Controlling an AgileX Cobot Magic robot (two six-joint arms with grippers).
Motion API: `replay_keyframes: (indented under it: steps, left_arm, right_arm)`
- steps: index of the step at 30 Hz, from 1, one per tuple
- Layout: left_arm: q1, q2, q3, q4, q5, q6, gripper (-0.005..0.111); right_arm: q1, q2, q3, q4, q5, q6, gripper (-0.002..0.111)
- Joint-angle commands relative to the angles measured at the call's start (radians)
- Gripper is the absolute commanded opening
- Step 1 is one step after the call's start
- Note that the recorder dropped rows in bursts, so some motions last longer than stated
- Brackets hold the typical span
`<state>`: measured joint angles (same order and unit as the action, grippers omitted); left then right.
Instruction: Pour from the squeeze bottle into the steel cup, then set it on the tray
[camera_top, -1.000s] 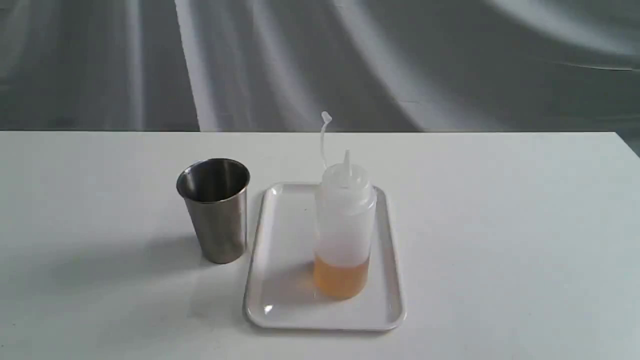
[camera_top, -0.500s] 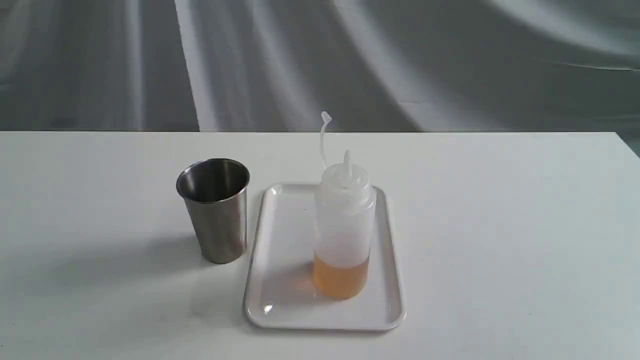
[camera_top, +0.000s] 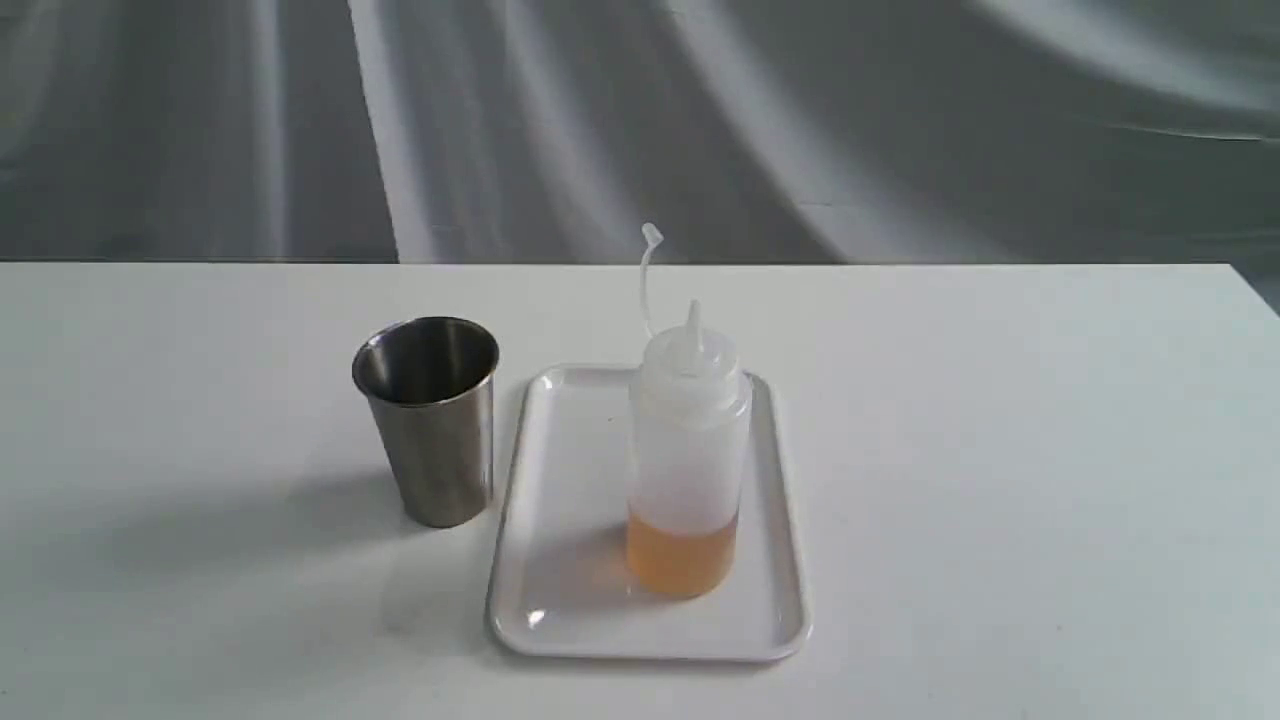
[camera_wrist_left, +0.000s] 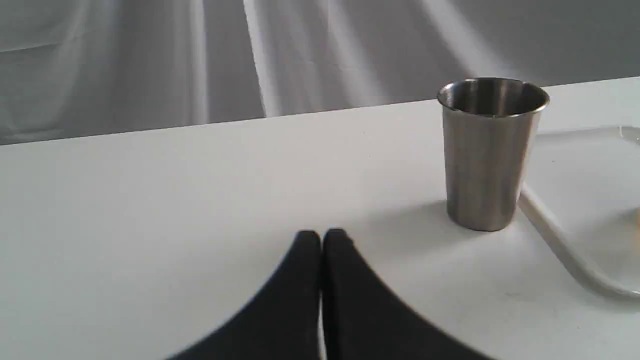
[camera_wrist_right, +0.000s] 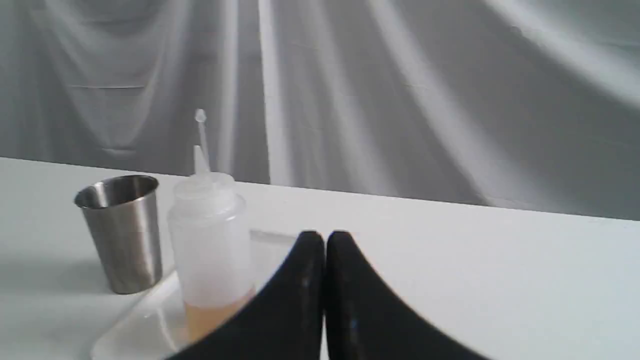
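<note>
Found the left gripper (camera_wrist_left: 321, 237) with its black fingers (camera_wrist_left: 300, 280) pressed together tip to tip, gripping nothing, well above the table (camera_wrist_left: 150, 200). Saw the cup (camera_wrist_left: 492, 150) ahead of those fingers and off to one side, well apart from them, upright on the table. Noted the tray (camera_wrist_left: 560, 245) just beside the cup, on the side of the cup away from the fingers. Found the right gripper (camera_wrist_right: 324, 239) likewise closed and empty. Saw the bottle (camera_wrist_right: 210, 235) ahead of the right fingers (camera_wrist_right: 370, 300) and off to one side, near but clear of them. Found it upright on the tray, nozzle up, cap strap rising above it, amber liquid filling only the bottom part. Placed the cup beyond the bottle from those fingers, off the tray.
</note>
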<state>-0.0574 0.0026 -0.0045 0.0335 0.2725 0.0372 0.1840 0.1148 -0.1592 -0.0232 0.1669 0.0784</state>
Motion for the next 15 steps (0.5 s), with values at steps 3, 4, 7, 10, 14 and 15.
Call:
replay_keyframes:
  steps: [3,4,7,10,14,15]
  left_arm:
    - [-0.006,-0.003,0.004,-0.001,-0.007,-0.002,0.0]
    - [-0.006,-0.003,0.004,-0.001,-0.007,-0.002,0.0]
    - [-0.006,-0.003,0.004,-0.001,-0.007,-0.002,0.0]
    - [-0.006,-0.003,0.004,-0.001,-0.007,-0.005,0.0]
    - [-0.006,-0.003,0.004,-0.001,-0.007,-0.005,0.0]
    - [-0.006,-0.003,0.004,-0.001,-0.007,-0.005,0.0]
  right_arm:
    - [-0.062,-0.087,0.076,-0.029,0.003,0.004,0.0]
    - [-0.069,-0.101,0.093,-0.029,0.003,0.004,0.0]
    - [-0.089,-0.115,0.14,-0.031,0.003,0.004,0.0]
    - [-0.091,-0.115,0.159,-0.045,0.003,0.004,0.0]
    - [-0.091,-0.115,0.159,-0.052,0.07,0.004,0.0]
    - [-0.091,-0.115,0.159,-0.066,0.075,0.004,0.0]
